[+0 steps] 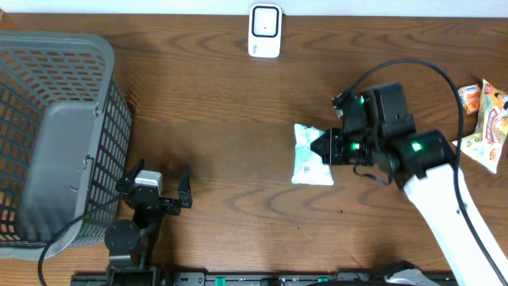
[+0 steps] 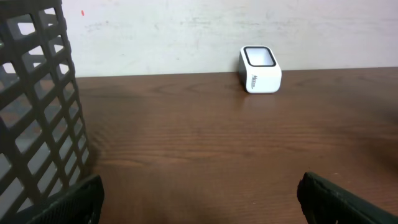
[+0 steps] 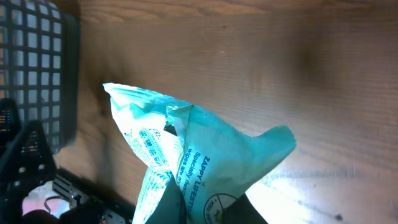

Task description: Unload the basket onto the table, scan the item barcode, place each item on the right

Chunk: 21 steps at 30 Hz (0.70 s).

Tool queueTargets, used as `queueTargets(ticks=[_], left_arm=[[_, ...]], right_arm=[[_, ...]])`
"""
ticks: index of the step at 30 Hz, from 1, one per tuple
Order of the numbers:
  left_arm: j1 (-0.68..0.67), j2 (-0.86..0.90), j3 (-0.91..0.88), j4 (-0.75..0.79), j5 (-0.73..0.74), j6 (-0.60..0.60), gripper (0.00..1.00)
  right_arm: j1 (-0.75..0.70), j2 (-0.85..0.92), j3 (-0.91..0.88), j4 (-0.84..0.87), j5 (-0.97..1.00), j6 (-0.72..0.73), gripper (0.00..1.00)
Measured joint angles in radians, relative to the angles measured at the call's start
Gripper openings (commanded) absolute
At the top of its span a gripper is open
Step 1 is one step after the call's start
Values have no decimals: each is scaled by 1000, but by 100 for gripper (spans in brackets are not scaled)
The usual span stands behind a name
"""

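Wooden table [image 1: 238, 103] carries a grey basket [image 1: 48, 119] at far left. Right of centre, the right gripper [image 1: 324, 148] is clenched on the wipes packet [image 1: 308, 155]. Step in hand: transport. Next, present the barcode to the white scanner [image 1: 264, 30] at the far edge; the path appears unobstructed. The left gripper [image 1: 161, 181] rests released beside the basket. Snack bags [image 1: 486, 123] lie far right.

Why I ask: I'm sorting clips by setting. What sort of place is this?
Probably a mock shop checkout on a wooden table: a small white scanner by the wall, a grey mesh basket, and packaged goods, a wipes pack in the right gripper and snack packets.
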Motion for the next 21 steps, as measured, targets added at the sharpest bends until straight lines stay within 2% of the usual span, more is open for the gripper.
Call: queueTargets(ticks=[8,16,21], left_arm=[[0,0,0,0,0,0,98],[0,0,0,0,0,0,97],[0,0,0,0,0,0,98]], right_arm=[[183,-141,0,-51,104,91,1],[314,-147,0,-68,177,189,1],[376,-147,0,-57,311,247,1]])
